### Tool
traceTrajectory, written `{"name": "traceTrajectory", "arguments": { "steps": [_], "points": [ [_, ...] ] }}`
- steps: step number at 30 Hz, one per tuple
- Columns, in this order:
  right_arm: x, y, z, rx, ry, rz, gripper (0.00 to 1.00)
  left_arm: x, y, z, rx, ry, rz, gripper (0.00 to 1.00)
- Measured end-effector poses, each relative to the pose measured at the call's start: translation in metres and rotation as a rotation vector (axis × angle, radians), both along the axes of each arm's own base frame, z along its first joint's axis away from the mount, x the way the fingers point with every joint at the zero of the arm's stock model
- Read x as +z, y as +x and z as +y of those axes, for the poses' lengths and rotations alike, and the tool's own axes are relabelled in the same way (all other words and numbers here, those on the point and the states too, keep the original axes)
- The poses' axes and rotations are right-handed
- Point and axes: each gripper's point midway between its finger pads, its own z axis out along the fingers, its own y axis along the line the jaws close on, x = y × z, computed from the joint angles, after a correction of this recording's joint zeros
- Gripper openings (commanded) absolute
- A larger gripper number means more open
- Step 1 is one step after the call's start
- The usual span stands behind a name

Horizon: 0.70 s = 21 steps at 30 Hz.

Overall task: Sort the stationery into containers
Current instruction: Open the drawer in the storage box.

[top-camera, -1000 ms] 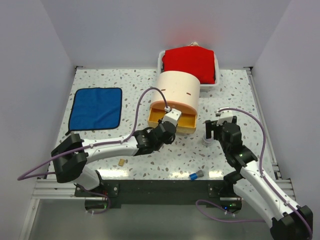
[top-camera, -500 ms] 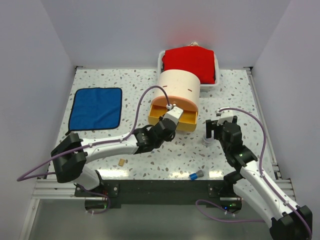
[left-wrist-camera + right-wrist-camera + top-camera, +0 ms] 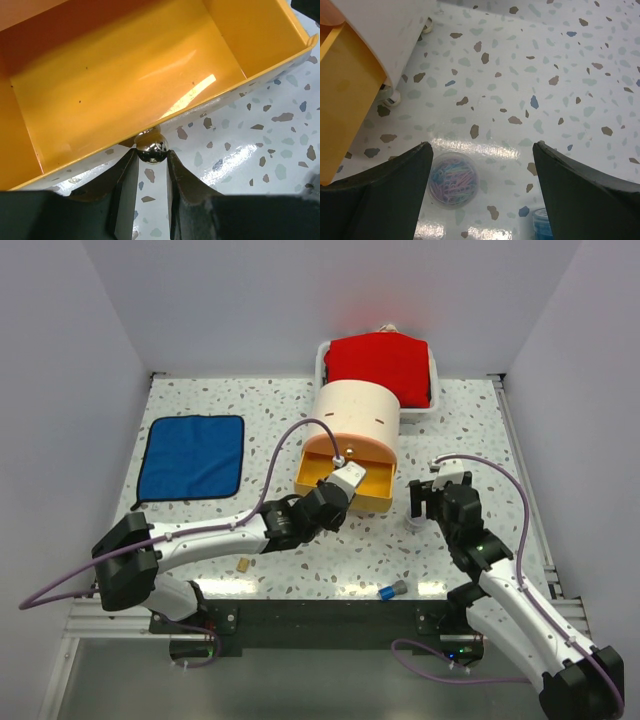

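We have the left claw [image 3: 151, 157] clamped on the small gold knob [image 3: 151, 146] at the front of the yellow drawer [image 3: 125, 75], one finger on each side of the ball. The drawer stands pulled out from the bottom of the cream unit [image 3: 358, 415], and what we can see of its floor is bare. We judge the step in hand to be drawing this drawer open enough to drop things in. To do it well, we should pull straight along the line the drawer slides on, low and level with the worktop [image 3: 450, 420], since the knob is round and smooth and any upward or sideways drag could roll it out from between the fingers. We should also go gently. The unit looks light enough to slide towards us, and a drawer pulled too far may come right out. The right claw [image 3: 481, 150] hangs with its jaws wide apart just above the clear cup [image 3: 454, 186] of coloured paper clips, which stands on the worktop close beside the drawer's right corner. That claw should wait clear of the drawer's path until the drawer is at rest, then come down around the cup. The tan eraser [image 3: 242, 564] and the blue-grey cap piece [image 3: 390, 591] lie loose near the front edge, not yet sorted.
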Motion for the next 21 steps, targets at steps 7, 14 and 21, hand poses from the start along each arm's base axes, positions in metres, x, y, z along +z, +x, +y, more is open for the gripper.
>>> {"name": "traceTrajectory", "arguments": {
  "steps": [7,14,21],
  "points": [
    [0.0,0.0,0.0,-0.002,0.0,0.001,0.85,0.0,-0.001,-0.004,-0.013,-0.017,0.004,0.18],
    [-0.002,0.001,-0.002,-0.004,-0.006,0.006,0.86,-0.002,-0.015,-0.017,-0.116,-0.037,0.044,0.53],
    [-0.003,0.001,-0.002,0.002,-0.022,0.012,0.86,-0.005,-0.028,-0.025,-0.211,-0.035,0.076,0.6]
  ]
}}
